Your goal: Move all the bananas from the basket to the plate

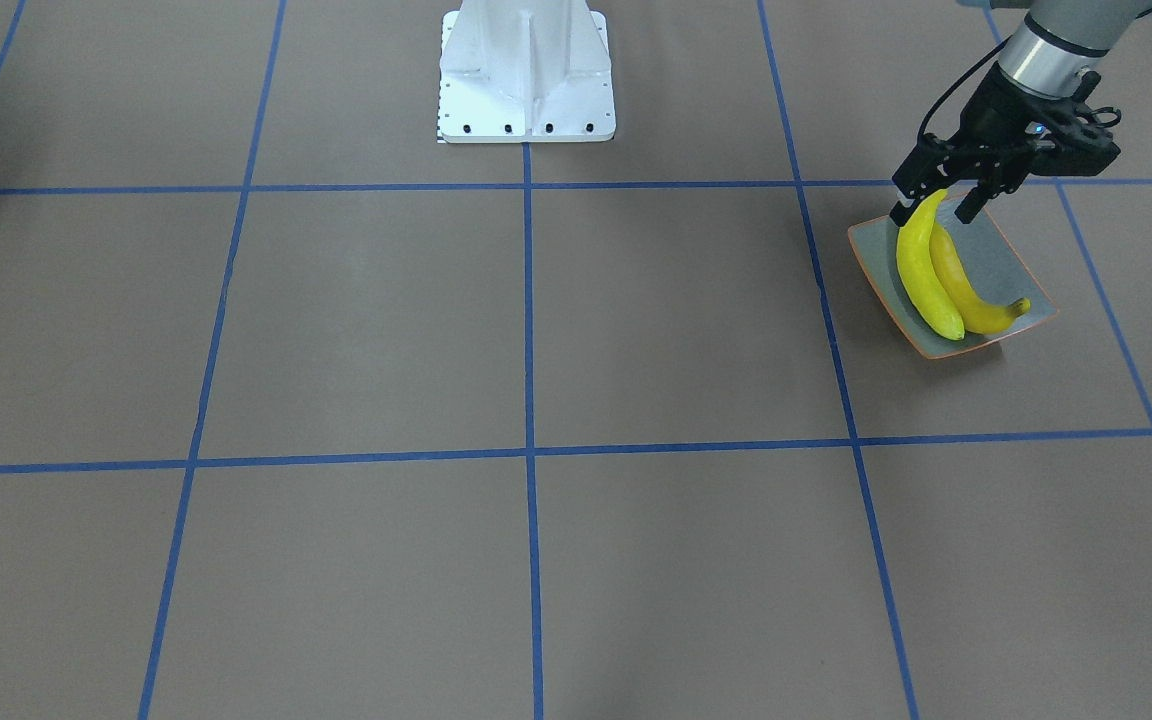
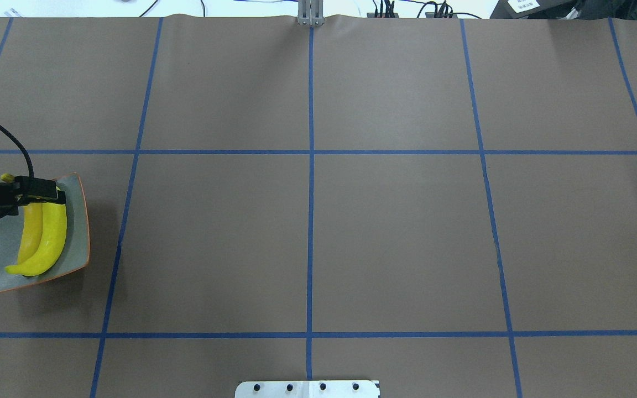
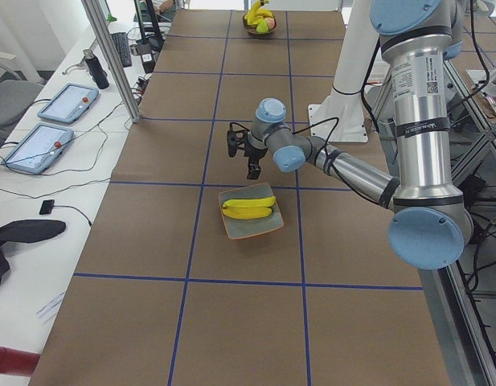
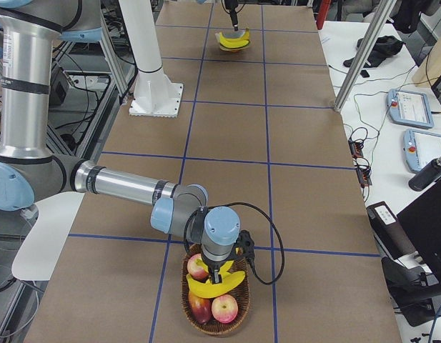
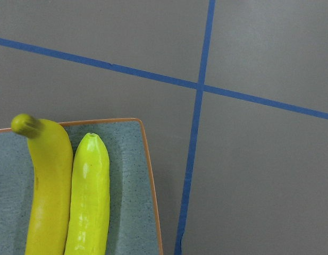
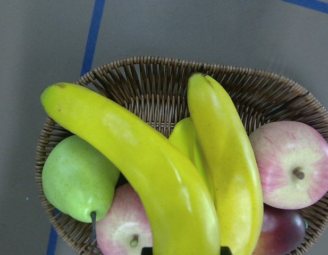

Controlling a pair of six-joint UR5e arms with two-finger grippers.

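**Two on the plate, two in the basket**

I see two bananas [image 1: 928, 285] lying side by side, touching, on the plate [image 1: 1008, 258] at the robot's left end of the table [image 1: 636, 330]. My left gripper [image 1: 934, 214] hovers over their ends away from the robot, fingers spread wide, holding nothing. Two more bananas [image 6: 153, 175] lie in the basket [image 6: 153, 69] over apples [image 6: 291, 164] and a pear [image 6: 73, 178]. The right gripper [image 4: 219, 273] holds a banana just above them.

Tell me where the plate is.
In the overhead view the plate sits at the far left edge, on the robot's left side, holding two bananas.
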